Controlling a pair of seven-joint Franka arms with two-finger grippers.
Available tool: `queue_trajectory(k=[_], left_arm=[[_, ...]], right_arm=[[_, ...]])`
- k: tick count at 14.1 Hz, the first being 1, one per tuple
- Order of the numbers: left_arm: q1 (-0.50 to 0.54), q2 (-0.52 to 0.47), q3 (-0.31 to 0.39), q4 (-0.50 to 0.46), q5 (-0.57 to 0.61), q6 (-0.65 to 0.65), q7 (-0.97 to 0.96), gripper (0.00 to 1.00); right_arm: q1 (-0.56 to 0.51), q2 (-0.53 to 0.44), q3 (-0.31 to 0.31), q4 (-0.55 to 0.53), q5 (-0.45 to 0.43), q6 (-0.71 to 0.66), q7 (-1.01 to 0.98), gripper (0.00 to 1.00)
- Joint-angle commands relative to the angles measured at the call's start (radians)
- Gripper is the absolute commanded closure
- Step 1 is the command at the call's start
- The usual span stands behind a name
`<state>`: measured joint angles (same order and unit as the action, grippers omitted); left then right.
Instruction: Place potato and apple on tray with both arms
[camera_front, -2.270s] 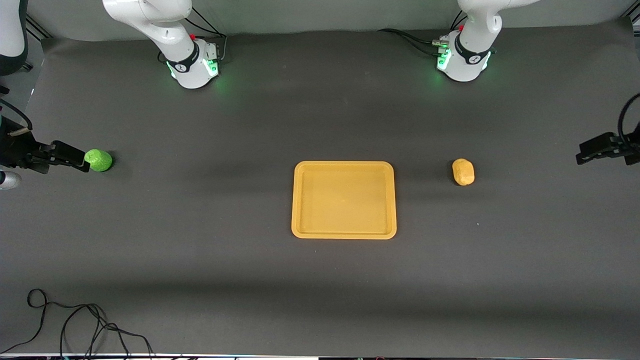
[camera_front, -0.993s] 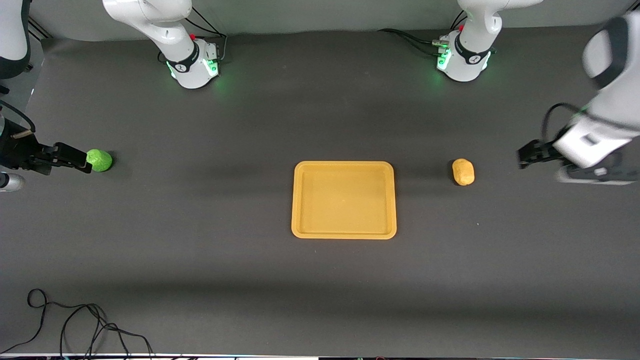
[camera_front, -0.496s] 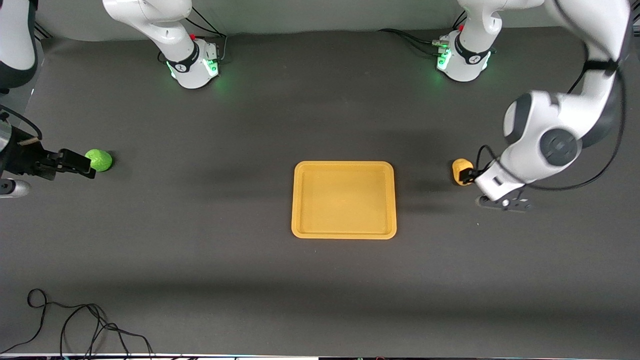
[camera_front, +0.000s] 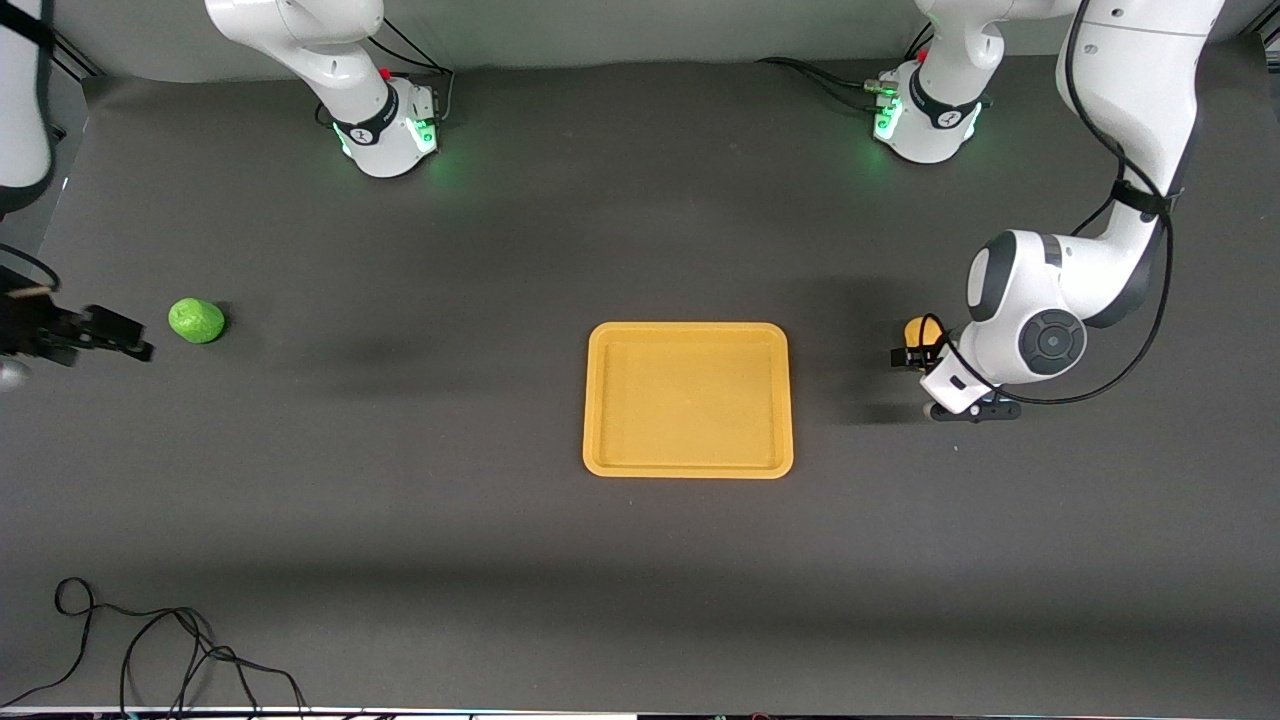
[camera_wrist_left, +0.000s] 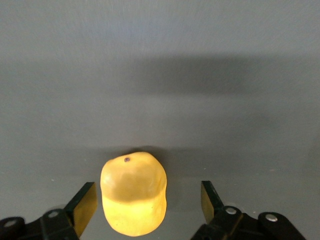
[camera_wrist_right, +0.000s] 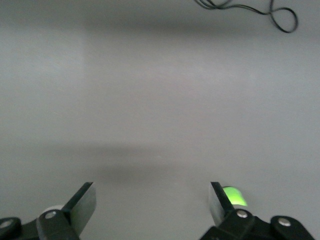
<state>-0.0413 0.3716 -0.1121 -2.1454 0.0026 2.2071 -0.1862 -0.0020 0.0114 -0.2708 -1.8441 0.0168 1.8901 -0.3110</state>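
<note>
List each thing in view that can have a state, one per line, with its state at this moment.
potato: on the table, between the open fingers, not gripped
apple: on the table, ungrasped, toward the right arm's end
tray: flat on the table, nothing in it
left gripper: open, around the potato
right gripper: open, beside the apple, apart from it

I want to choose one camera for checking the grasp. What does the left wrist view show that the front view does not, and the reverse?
Only the left wrist view: both open fingers of the left gripper flanking the potato, gaps visible.

Only the front view: the tray, the apple, the right gripper, a loose cable.

Both: the potato on the dark table.
</note>
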Motion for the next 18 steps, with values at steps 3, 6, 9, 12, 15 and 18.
queue_trajectory(k=[3,6,9,12,15,18], left_arm=[[-0.029,-0.010,0.005,-0.079,0.009,0.014,-0.021,0.13],[-0.029,-0.005,0.003,-0.088,0.057,0.016,-0.025,0.39],[-0.017,-0.031,0.000,-0.052,0.047,0.000,-0.025,0.71],[-0.089,-0.013,-0.044,0.211,-0.045,-0.204,-0.190,0.79],[-0.219,0.094,-0.078,0.436,-0.059,-0.291,-0.323,0.83],[-0.290,0.225,-0.087,0.559,-0.055,-0.203,-0.312,0.80]], right_arm=[[0.011,-0.226,-0.198,-0.277,-0.109,0.105,-0.143,0.00],[0.011,-0.376,-0.306,-0.449,-0.191,0.146,-0.164,0.00],[0.011,-0.413,-0.392,-0.497,-0.224,0.144,-0.239,0.00],[0.014,-0.372,-0.409,-0.500,-0.224,0.168,-0.257,0.00],[0.014,-0.294,-0.416,-0.521,-0.224,0.266,-0.260,0.00],[0.013,-0.207,-0.441,-0.595,-0.221,0.455,-0.270,0.00]])
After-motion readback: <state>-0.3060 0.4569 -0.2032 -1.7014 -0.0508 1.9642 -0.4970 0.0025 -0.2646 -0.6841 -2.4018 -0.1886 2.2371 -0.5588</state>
